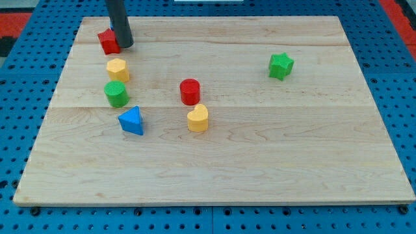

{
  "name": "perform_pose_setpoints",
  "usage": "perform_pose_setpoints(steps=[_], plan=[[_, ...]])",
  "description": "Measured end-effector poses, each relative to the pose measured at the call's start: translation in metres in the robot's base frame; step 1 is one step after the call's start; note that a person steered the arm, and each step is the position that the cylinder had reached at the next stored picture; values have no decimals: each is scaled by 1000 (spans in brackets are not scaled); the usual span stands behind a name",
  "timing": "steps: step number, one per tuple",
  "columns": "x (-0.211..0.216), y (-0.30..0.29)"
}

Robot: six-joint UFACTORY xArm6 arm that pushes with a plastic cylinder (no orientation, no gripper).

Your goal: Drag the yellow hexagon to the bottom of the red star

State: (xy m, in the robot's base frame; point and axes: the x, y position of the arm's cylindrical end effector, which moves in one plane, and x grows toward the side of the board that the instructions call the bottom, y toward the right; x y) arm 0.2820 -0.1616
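Yellow hexagon (117, 69) sits just below the red star (108, 41) near the counter's (260, 162) upper-left corner, so we judge the drag nearly or wholly done; perhaps a small nudge remains. Our tip (125, 45) is moving at the star's right side, and we carry no hand, only a smooth dark rod. Blocks look like matte moulded plastic on pale grained wood: green ridged cylinder (116, 94), blue triangle (132, 121), red cylinder (190, 91).
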Motion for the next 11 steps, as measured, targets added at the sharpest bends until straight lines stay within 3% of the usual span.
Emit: perform_pose_setpoints(steps=[1, 2, 3, 4, 7, 9, 10, 11], plan=[[47, 67], [118, 41], [117, -12], [92, -22], [75, 12], [75, -25], [108, 40], [182, 31]])
